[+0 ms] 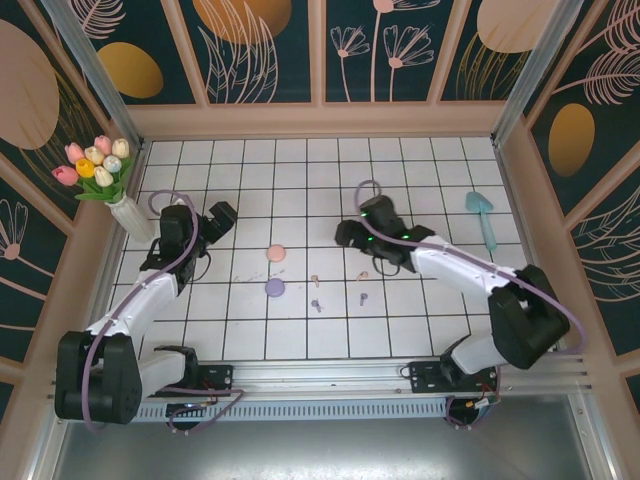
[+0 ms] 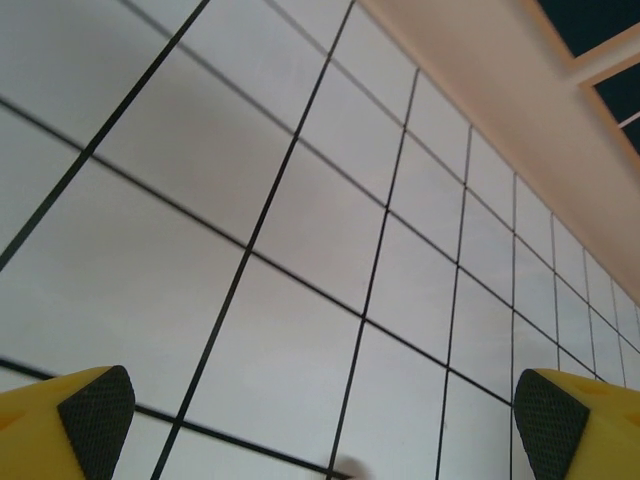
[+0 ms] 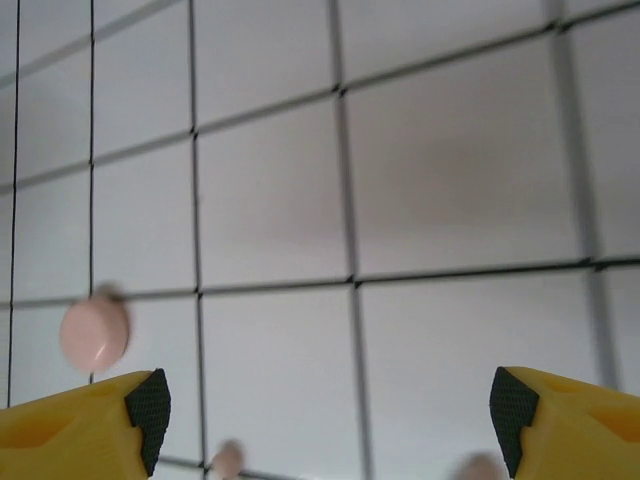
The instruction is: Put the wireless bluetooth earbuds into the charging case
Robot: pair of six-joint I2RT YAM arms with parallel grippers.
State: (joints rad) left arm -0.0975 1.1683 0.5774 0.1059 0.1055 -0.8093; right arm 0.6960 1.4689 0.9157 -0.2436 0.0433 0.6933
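Four earbuds are scattered on the white tiled table (image 1: 420, 320), all to the right of the pink charging case (image 1: 276, 254) and nearer to the arm bases than it is. One pale pink earbud (image 1: 314, 281) is found just right of and below the case, and the second pale pink earbud (image 1: 362, 274) farther right, at about the same depth. One purple earbud (image 1: 316, 304) and the second purple earbud (image 1: 363, 297) are each placed a little nearer than the pink one above it. The second purple earbud's long axis appears to run toward the near edge. The way the other three point cannot be told at this size.

The purple charging case (image 1: 275, 288) is set directly on the near side of the pink case, apart from it. No earbud is touching either case.

The left gripper (image 1: 222, 215) is held left of the pink case, its jaws spread wide over bare tiles, nothing between the fingers (image 2: 95, 405). The right gripper (image 1: 343, 235) is held right of the pink case, beyond the earbuds. Its fingers (image 3: 148, 405) are set wide apart with nothing between them.
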